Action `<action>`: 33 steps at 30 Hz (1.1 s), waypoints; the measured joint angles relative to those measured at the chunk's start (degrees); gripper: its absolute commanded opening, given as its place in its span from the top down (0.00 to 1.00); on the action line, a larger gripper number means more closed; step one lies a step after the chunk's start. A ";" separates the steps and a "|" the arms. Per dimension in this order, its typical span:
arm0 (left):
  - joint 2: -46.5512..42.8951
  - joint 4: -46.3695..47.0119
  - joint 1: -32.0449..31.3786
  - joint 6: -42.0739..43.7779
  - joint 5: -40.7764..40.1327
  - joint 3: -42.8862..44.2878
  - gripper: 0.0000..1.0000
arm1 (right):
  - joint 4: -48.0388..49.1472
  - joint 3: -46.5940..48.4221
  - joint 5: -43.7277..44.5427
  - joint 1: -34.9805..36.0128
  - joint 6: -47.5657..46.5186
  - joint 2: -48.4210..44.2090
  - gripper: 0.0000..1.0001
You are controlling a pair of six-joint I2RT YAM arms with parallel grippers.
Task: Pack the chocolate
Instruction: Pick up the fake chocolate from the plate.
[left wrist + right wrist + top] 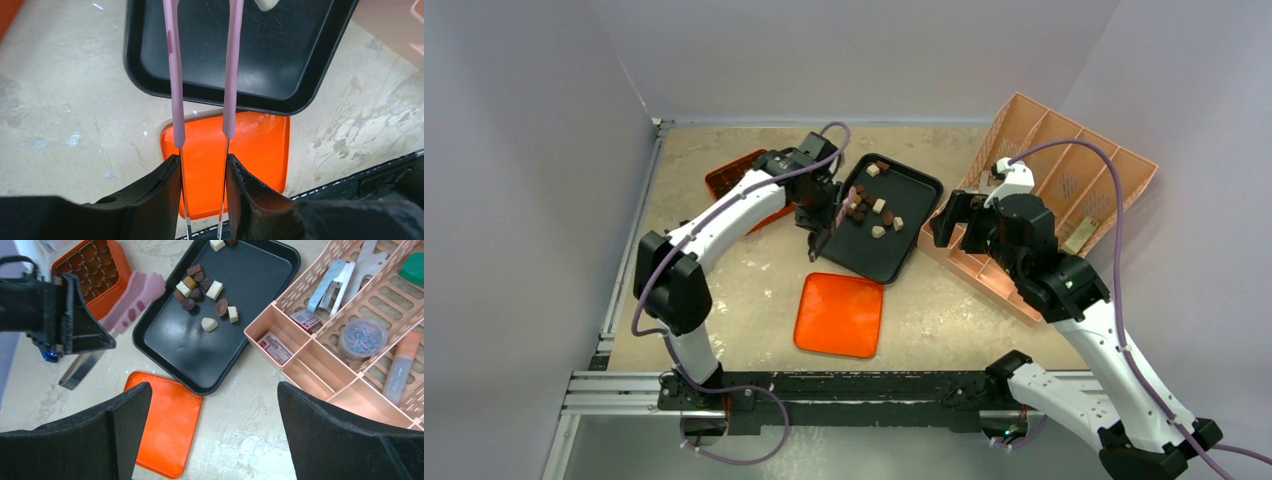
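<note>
Several small dark brown, mid brown and cream chocolate pieces point(874, 205) point(200, 287) lie loose in the black tray point(886, 256) point(210, 350) point(280, 55). My left gripper point(817, 218) point(203, 170) is shut on pink-tipped metal tongs point(842, 208) point(176, 75) point(135, 295). The pink tips reach over the tray's left rim, beside the pieces. In the left wrist view the tips run out of the top edge, near one cream piece point(267, 4). Right of the tray, my right gripper point(954, 220) point(212, 385) hovers open and empty.
An orange compartmented box point(729, 180) point(92, 265) stands left of the tray, partly behind the left arm. A flat orange lid point(839, 315) point(250, 145) point(165, 425) lies in front of the tray. A pink desk organizer point(1064, 190) point(350, 340) with stationery fills the right side.
</note>
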 measured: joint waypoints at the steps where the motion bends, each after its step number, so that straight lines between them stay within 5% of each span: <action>1: 0.70 0.07 -0.72 0.00 -0.11 0.00 0.65 | 0.00 0.00 0.04 0.00 0.00 -0.02 0.03; 15: 10.05 2.12 -9.84 0.13 0.11 2.40 0.62 | -0.04 0.00 1.27 0.00 0.00 -0.98 0.02; 33: 15.87 2.69 -9.97 1.11 -0.26 4.98 0.63 | -0.42 0.00 1.73 0.00 -0.02 -1.70 0.02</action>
